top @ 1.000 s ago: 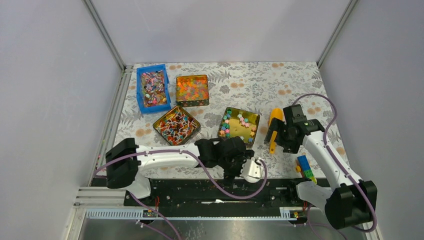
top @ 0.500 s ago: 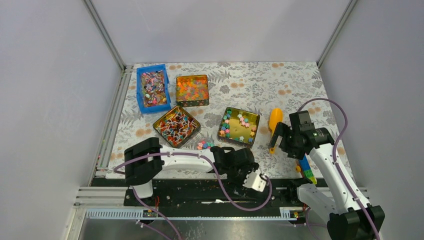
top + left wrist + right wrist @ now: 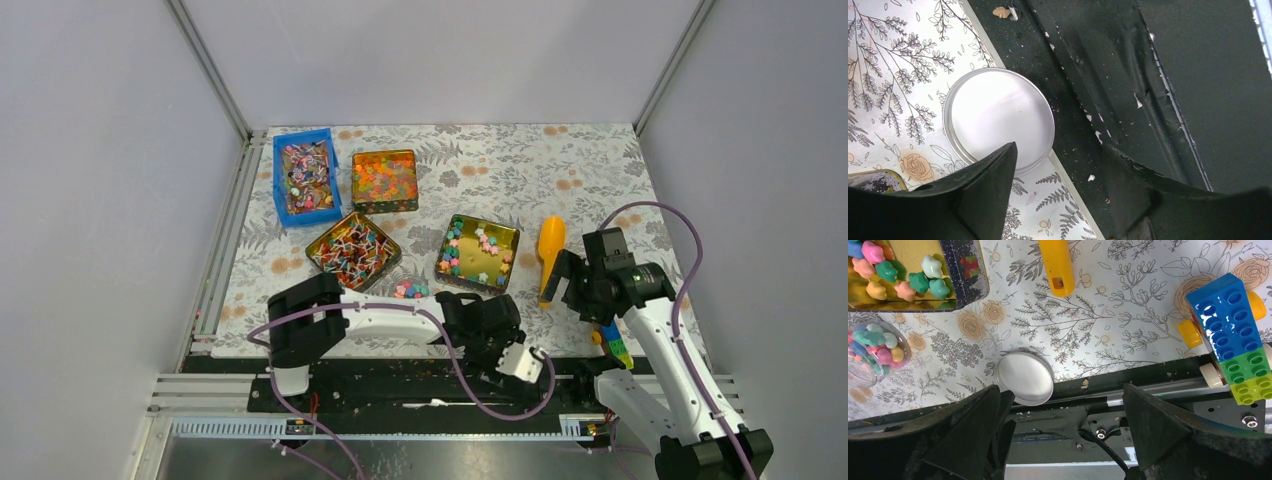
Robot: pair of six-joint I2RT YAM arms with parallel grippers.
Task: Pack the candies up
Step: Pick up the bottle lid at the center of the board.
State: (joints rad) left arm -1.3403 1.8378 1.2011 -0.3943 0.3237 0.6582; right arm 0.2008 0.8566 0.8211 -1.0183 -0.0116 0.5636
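Note:
Pastel star-shaped candies (image 3: 486, 243) lie in an open gold tin (image 3: 461, 228); in the right wrist view these candies (image 3: 898, 277) are at the top left. More candies fill a small clear jar (image 3: 410, 290) (image 3: 873, 347) near the table's front. A round silver lid (image 3: 998, 120) (image 3: 1024, 377) lies flat, overhanging the front edge. My left gripper (image 3: 492, 328) (image 3: 1059, 150) hovers beside the lid, open, with nothing between its fingers. The lid is hidden under it in the top view. My right gripper (image 3: 572, 282) (image 3: 1063, 390) is open and empty, near the orange scoop (image 3: 548, 250).
At the back left stand a blue bin (image 3: 305, 178) of mixed sweets, a gold tin of round beads (image 3: 384, 178) and a tin of striped stick sweets (image 3: 352, 248). A blue-green brick block (image 3: 612, 338) (image 3: 1230, 335) sits by the right arm. The black base rail (image 3: 1148, 75) runs below the edge.
My left arm has come down and shifted slightly to the near right, uncovering the candy jar. My right arm has pulled back from the scoop toward the near right.

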